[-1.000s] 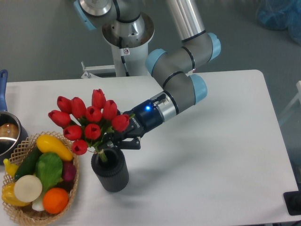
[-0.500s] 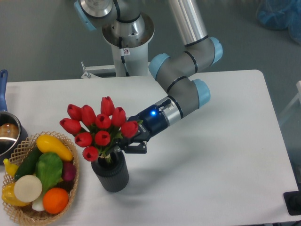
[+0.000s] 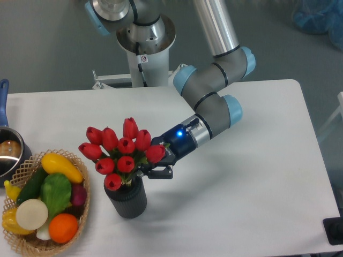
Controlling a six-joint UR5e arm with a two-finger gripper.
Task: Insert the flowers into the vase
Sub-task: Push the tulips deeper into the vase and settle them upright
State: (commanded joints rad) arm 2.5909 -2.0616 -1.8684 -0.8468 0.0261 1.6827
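1. At the far left edge we see a metal pot [image 3: 7,152] with a blue handle, only partly in the picture.
2. Just in front of it sits a wicker basket [image 3: 80,214] holding vegetables: a yellow one, a green leafy one, a white round one and an orange one among them.
3. To the right of the basket we find the vase [image 3: 127,201], a dark ribbed cylinder standing upright on the white table [image 3: 257,187].
4. The flowers [image 3: 124,152] rise out of the vase mouth, their red heads leaning up and to the left, green leaves showing below the heads. Their stems reach down into the mouth; we cannot see how deep they go.
5. The gripper [image 3: 153,172] comes in from the right, held about level, its fingers pressed around the stems just above the mouth, pinching the bunch.
6. Behind it the arm [image 3: 214,107] climbs up and back past the table's far edge and out of the top of the picture.
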